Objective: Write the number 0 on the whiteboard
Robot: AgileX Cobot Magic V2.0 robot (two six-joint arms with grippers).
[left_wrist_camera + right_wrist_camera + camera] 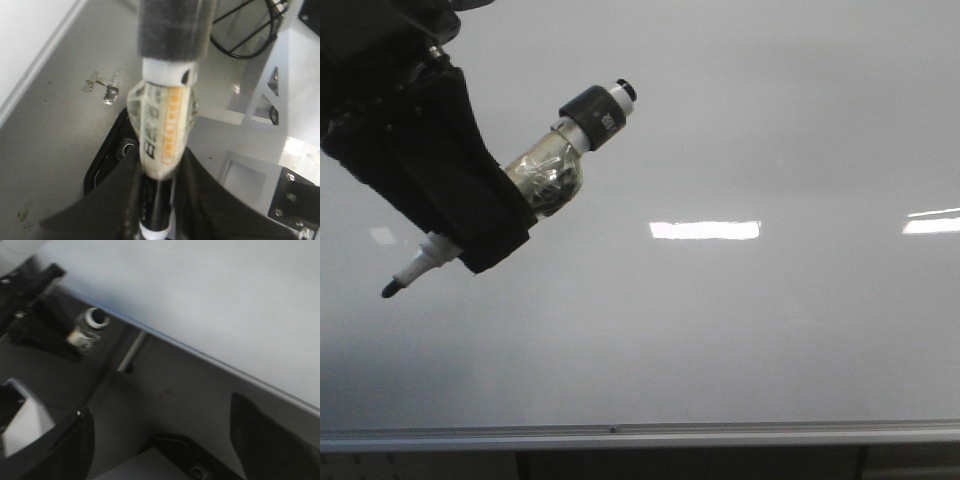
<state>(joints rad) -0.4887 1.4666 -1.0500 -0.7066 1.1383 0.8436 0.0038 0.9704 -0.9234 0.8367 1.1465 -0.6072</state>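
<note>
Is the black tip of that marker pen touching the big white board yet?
Cannot tell. The front view shows the marker's black tip over the glossy white board, without revealing contact or a gap.

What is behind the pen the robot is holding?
Behind the marker held by the left gripper is the whiteboard, plain white-grey with bright light reflections. No writing shows on it. The part hidden behind the gripper and arm cannot be seen.

Glossy grey whiteboard filling the front view, silver frame strip along its bottom edge, surface unmarked
</note>
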